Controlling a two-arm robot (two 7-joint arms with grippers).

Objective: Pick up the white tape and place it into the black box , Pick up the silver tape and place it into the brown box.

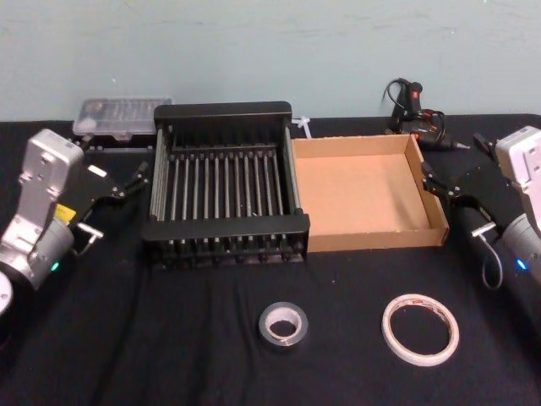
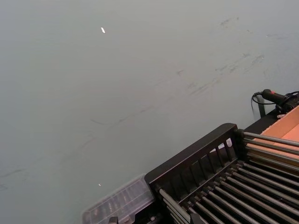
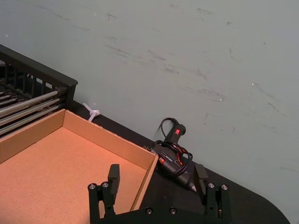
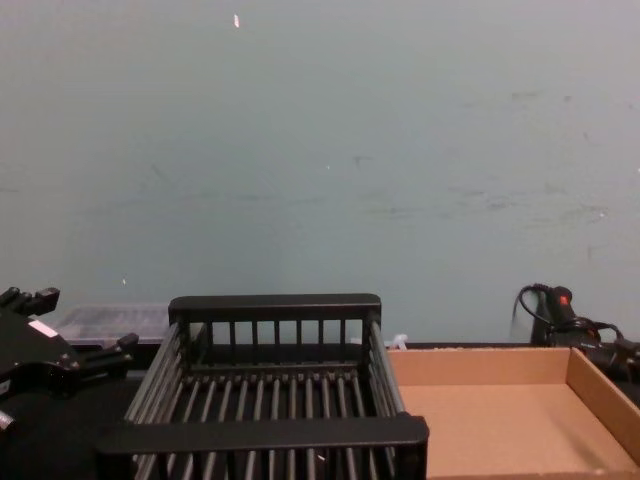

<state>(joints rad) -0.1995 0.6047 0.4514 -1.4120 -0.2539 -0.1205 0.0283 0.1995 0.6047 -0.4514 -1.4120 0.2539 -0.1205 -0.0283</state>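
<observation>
Nothing is done yet. The black box [image 1: 225, 180] is seen to be empty, and so is the brown box [image 1: 363, 193]. Both tapes are still left on the black table [image 1: 127, 338].

The left claw [image 1: 127, 179] is held open beside the black box, on its outer side, and nothing is gripped in it. The white tape [image 1: 420, 328] is laid flat far from this claw, nearer the robot and across to the right. It is found closer to the right claw [image 1: 438, 181].

The right claw is also held wide open and empty. It is parked just at the outer wall of the brown box, with one finger [image 3: 113, 176] over the box edge. The silver tape [image 1: 283, 325] is set down well apart from it, nearer the robot and off to its left, in front of where the two boxes meet.

So two pick-ups and two drops are still to be done.
</observation>
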